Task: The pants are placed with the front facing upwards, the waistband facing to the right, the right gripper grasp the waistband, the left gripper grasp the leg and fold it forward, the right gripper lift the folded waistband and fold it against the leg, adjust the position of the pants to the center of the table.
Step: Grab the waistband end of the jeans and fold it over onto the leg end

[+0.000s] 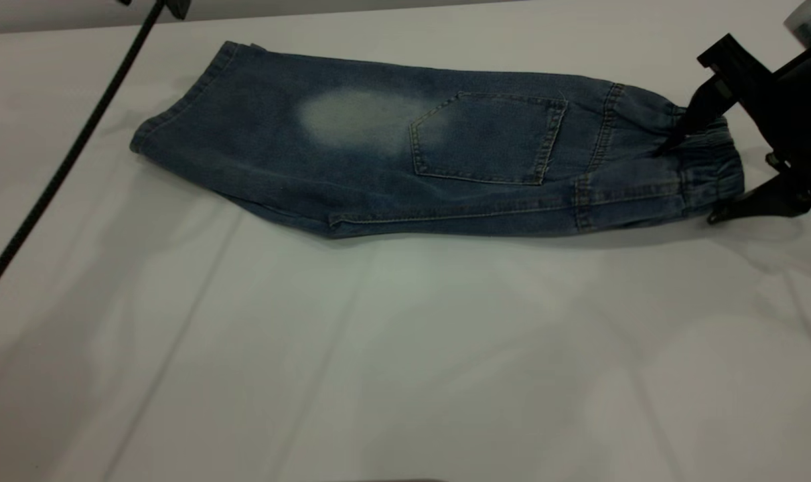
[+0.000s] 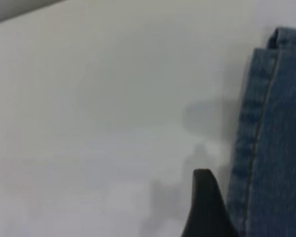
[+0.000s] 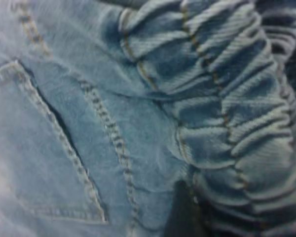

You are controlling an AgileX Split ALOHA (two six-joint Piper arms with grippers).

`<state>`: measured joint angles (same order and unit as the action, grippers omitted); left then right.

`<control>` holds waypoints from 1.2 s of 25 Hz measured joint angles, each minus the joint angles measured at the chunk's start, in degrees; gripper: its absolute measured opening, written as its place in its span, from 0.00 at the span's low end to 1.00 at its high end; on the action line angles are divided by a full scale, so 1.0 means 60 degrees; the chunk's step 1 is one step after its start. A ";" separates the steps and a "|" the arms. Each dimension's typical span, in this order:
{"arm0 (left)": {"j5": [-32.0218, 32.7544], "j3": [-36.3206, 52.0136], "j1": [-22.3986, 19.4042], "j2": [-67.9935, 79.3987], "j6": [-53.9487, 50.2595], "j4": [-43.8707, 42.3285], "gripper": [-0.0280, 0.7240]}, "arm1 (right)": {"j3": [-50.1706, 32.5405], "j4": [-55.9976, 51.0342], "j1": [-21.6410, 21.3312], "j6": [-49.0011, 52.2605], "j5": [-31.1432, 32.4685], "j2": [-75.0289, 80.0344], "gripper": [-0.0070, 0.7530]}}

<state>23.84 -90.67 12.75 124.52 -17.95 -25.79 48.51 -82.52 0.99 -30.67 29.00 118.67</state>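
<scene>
The blue denim pants (image 1: 378, 161) lie folded lengthwise on the far part of the table (image 1: 405, 348), a back patch pocket (image 1: 489, 137) and a pale faded oval on top. The gathered waistband (image 1: 710, 161) points right. My right gripper (image 1: 692, 181) is open and straddles the waistband, one finger resting on top of the denim and the other on the table at the near edge. The right wrist view shows the ruffled waistband (image 3: 227, 113) and the back patch pocket. My left gripper (image 2: 207, 212) shows only as a black tip just beside the leg hem (image 2: 256, 133), above the table.
A black cable (image 1: 63, 161) runs diagonally across the far left of the table. The white table cover has soft creases in the near half. The table's back edge (image 1: 77, 27) lies close behind the pants.
</scene>
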 joint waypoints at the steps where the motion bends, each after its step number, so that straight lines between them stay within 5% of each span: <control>1: 0.0106 0.0000 0.0044 0.0009 0.0066 0.0040 0.60 | 0.0000 -0.0051 0.0000 -0.0110 -0.0036 0.0000 0.61; 7: 0.0270 0.0000 0.0971 0.0320 0.1494 0.1229 0.57 | 0.0000 -0.0352 0.0000 -0.1287 0.0054 0.0000 0.14; 20: 0.0137 0.0000 0.3778 0.1823 0.3645 0.3889 0.57 | 0.0000 -0.2145 -0.0048 -0.6605 0.1669 -0.1381 0.12; 30: -0.0705 -0.0008 0.4931 0.2053 0.3676 0.4613 0.57 | -0.0027 -0.1934 -0.0048 -0.7496 0.1838 -0.3188 0.12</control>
<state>19.62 -90.72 42.34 136.84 4.10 1.89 48.34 -94.12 0.70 -75.64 40.03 99.54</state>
